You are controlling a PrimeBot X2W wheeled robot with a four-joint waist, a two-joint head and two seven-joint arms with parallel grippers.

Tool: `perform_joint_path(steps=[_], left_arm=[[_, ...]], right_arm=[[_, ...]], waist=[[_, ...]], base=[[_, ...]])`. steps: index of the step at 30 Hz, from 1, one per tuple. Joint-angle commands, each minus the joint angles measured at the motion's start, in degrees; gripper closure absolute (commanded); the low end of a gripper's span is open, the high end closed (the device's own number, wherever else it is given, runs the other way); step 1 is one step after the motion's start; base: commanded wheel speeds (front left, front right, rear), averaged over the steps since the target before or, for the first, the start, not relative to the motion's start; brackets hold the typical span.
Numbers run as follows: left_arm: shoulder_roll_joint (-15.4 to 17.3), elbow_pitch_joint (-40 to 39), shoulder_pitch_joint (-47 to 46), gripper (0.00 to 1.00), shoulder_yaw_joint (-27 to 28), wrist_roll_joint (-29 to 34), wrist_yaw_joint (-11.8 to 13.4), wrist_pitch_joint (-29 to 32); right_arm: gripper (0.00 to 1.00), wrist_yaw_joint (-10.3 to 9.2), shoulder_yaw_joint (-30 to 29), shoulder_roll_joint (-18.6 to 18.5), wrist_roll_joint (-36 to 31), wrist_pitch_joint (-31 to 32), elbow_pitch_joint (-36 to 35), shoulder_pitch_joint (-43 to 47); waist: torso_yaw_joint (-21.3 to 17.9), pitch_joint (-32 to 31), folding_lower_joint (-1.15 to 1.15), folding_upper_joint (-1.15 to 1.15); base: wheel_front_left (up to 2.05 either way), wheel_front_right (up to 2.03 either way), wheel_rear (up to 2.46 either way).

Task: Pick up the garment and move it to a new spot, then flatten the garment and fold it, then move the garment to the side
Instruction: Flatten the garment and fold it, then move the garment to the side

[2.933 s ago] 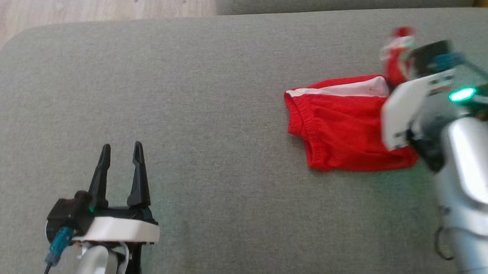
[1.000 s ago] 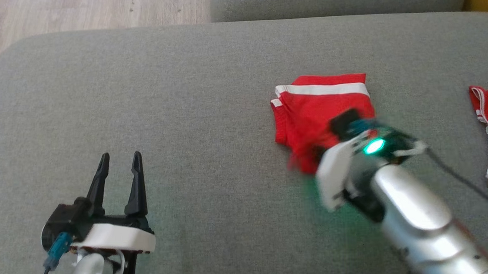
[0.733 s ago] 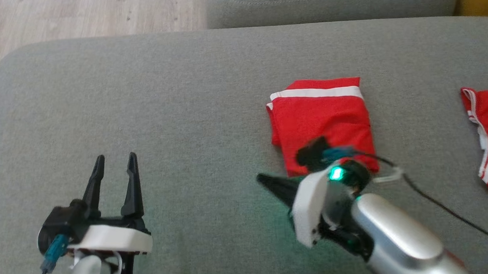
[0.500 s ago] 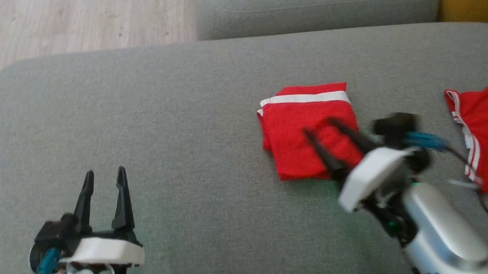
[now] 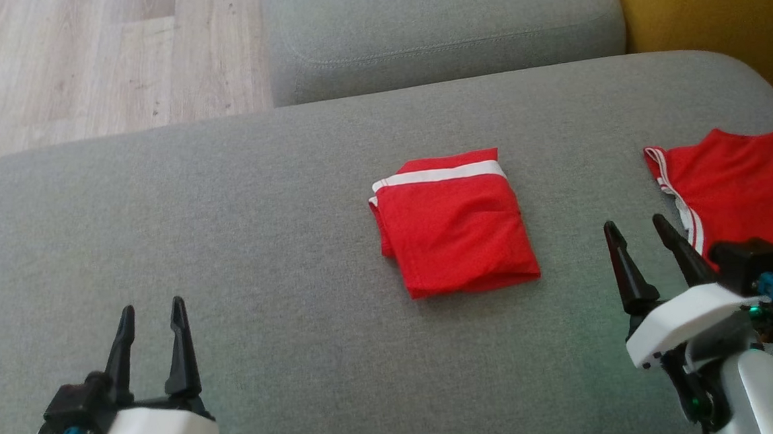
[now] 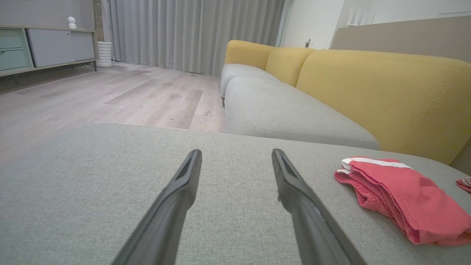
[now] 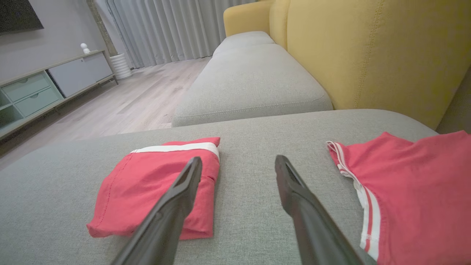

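Left gripper: my left gripper (image 5: 152,307) hovers at the near left of the grey cushion (image 5: 260,204), with its fingers pointing toward the far side.
Left finger state: both of my left fingers stand wide apart. Nothing is between them, and bare cushion fabric shows through the gap in my left wrist view.
Right gripper: my right gripper (image 5: 633,224) is at the near right of the cushion, with its fingers pointing far and leaning slightly left.
Right finger state: my right fingers are spread wide and grip nothing. Grey fabric shows between them in my right wrist view.
Folded garment: the folded garment (image 5: 456,223) lies flat on the cushion near its middle, well apart from my left gripper and to the left of my right gripper. Neither gripper touches it.
Garment form: it is a red, roughly rectangular packet with a white band along its far edge. Stacked layers show along its left edge.
Second red garment: a second red garment (image 5: 741,172) lies spread at the right side of the cushion, with white stripes down its left edge. The picture's right edge cuts it off.
Clearance: my right wrist housing overlaps this garment's near corner in the head view. They do not touch.
Surroundings: a far grey cushion (image 5: 443,29) sits beyond the near one, a yellow backrest (image 5: 700,9) is at the far right, and a wooden floor (image 5: 87,61) is at the far left.
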Motion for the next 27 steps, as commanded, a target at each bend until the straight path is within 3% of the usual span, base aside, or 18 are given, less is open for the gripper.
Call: perform_joint_path(steps=[1, 27], left_arm=[[1.47, -1.89, -1.64, 0.0, 2.51, -0.39, 0.44, -0.74], [1.95, -4.96, -0.32, 0.0, 1.58, -1.3, 2.35, 1.26]], right_arm=[[0.0, -0.04, 0.95, 0.1, -0.34, -0.54, -2.18, -1.07], [0.0, -0.04, 4.53, -0.86, 0.82, -0.86, 0.65, -3.83]], waist=[[-0.17, -0.2, 0.01, 0.0], [0.13, 0.24, 0.01, 0.0]], base=[[0.0, 0.0, 0.0], [0.0, 0.0, 0.0]])
